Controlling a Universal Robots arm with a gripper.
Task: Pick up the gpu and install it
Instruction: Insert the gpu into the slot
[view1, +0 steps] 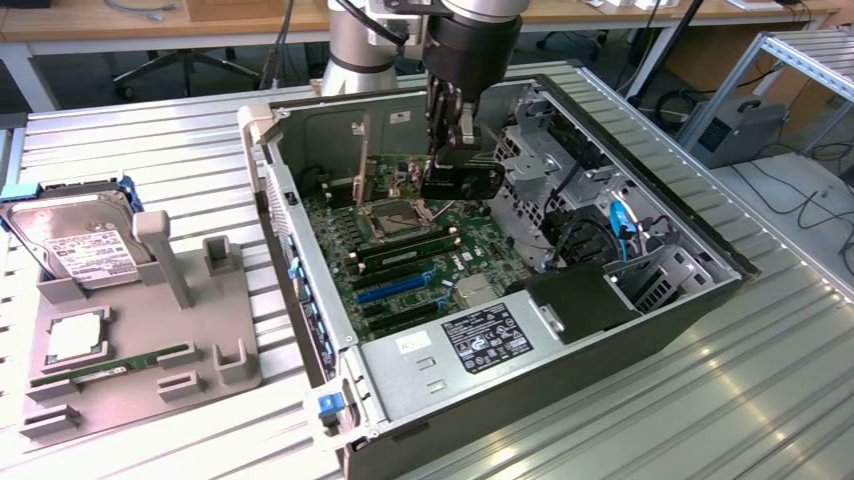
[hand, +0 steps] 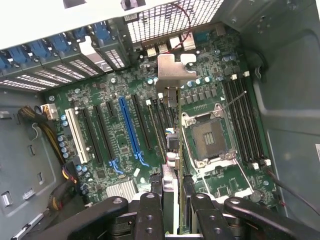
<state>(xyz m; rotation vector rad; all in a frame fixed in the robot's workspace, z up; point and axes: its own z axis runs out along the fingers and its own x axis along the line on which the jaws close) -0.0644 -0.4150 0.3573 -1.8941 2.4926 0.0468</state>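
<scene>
Black claw fingers fill the near edge of the wrist view, clenched on the gpu, which hangs edge-on below them as a thin slab, its silvery end bracket pointing toward the case's rear slot covers. Beneath it lies the green motherboard. The card's edge sits above the dark slots just beside the open CPU socket, with the blue expansion slot a little further off; whether it is lined up with any slot I cannot tell.

Risks, as I judge them: if the card comes down skewed or between slots, its edge could jam on a slot wall or scrape board components; the bracket could catch the rear frame instead of sliding into its opening; and drift toward the bare socket could damage it. A narrow grip on a thin card could also let it pivot under pressure.

From the exterior view, the claw reaches down into the open computer case on the slatted metal worktop. That view adds how deep the arm is in the case, and beyond, at its left, the grey parts holder with the hard drive and RAM stick. The wrist view alone gives slot detail
</scene>
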